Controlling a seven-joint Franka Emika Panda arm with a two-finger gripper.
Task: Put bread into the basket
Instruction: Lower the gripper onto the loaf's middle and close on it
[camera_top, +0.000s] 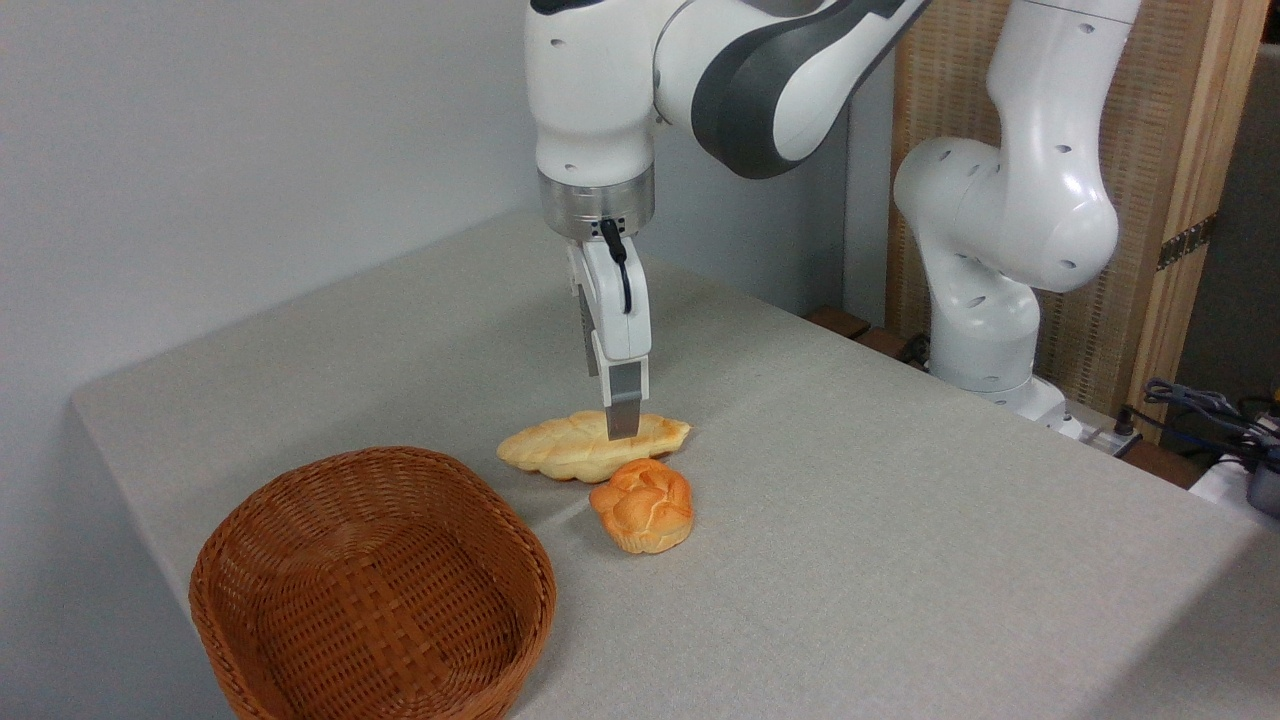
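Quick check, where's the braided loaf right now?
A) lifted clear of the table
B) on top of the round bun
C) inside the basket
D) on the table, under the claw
D: the braided loaf lies on the table with the claw down at its top, beside the round bun; the basket holds nothing.

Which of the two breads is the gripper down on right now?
The long pale braided loaf, behind the round orange-brown bun. The gripper sits at its middle; the bun lies untouched in front.
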